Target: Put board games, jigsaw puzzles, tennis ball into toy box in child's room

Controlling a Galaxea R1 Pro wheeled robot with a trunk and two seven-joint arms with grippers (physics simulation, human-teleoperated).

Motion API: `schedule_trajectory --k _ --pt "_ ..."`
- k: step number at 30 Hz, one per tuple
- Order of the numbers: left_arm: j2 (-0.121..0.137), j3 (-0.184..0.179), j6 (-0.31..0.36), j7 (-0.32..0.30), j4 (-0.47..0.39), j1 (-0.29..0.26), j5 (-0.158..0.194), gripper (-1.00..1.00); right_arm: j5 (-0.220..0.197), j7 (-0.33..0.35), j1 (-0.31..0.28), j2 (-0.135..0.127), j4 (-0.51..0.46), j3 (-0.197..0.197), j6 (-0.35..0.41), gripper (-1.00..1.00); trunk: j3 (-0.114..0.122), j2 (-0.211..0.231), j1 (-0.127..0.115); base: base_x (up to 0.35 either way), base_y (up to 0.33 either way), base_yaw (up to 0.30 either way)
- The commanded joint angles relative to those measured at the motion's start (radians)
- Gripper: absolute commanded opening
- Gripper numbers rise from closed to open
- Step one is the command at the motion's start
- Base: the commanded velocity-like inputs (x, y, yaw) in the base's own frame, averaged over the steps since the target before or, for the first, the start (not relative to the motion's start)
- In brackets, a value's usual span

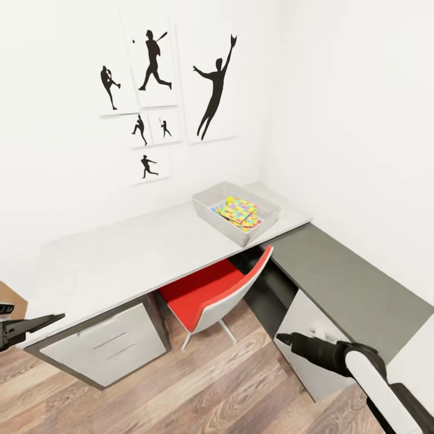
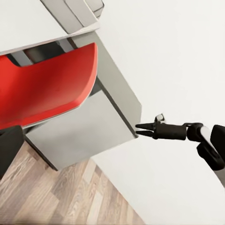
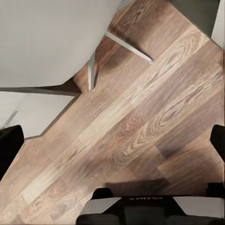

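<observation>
the toy box (image 1: 236,212) sits at the far right end of the table (image 1: 120,253), jigsaw puzzles (image 1: 237,213) inside; it lies ahead, well apart from both arms, nearer the right gripper (image 1: 282,339), jaws open and empty; left gripper (image 1: 54,317) jaws unclear

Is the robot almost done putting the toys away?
Partly. The toy box on the table already holds at least one jigsaw puzzle, and a yellow-green bit beside it may be the tennis ball. Neither the left gripper nor the right gripper carries anything. No board games show in the box, so those look left to fetch.
</observation>
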Motion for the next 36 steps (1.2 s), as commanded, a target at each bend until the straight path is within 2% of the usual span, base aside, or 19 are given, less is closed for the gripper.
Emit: schedule_trajectory --k 1,3,8,14,26,36 --pt "0.001 0.002 0.011 -0.004 0.001 0.006 -0.001 1.0 0.02 -0.01 0.0 0.008 0.0 0.012 -0.009 1.0 0.0 -0.002 0.001 -0.033 0.0 0.0" --pt "-0.003 0.004 0.01 -0.004 0.003 0.016 -0.004 1.0 0.072 -0.01 0.001 0.031 0.003 0.023 -0.025 1.0 0.003 -0.002 0.001 -0.018 0.0 0.0" --pt "-0.006 0.007 0.009 -0.004 -0.012 0.022 -0.003 1.0 0.119 -0.009 0.001 0.068 0.005 0.023 -0.034 1.0 0.011 -0.002 0.001 -0.007 0.0 0.0" --pt "-0.007 0.008 0.007 -0.004 -0.016 0.023 -0.005 1.0 0.131 -0.009 0.001 0.08 0.007 0.021 -0.038 1.0 0.021 -0.002 0.001 -0.001 0.0 0.0" --pt "-0.008 0.008 0.006 -0.004 -0.013 0.023 -0.004 1.0 0.134 -0.009 0.001 0.082 0.015 0.022 -0.04 1.0 0.041 -0.002 0.001 0.0 0.0 0.0" --pt "-0.008 0.009 0.005 -0.004 -0.013 0.023 -0.007 1.0 0.133 -0.009 0.0 0.083 0.12 0.018 -0.052 1.0 0.058 -0.002 0.001 0.0 0.0 0.0"
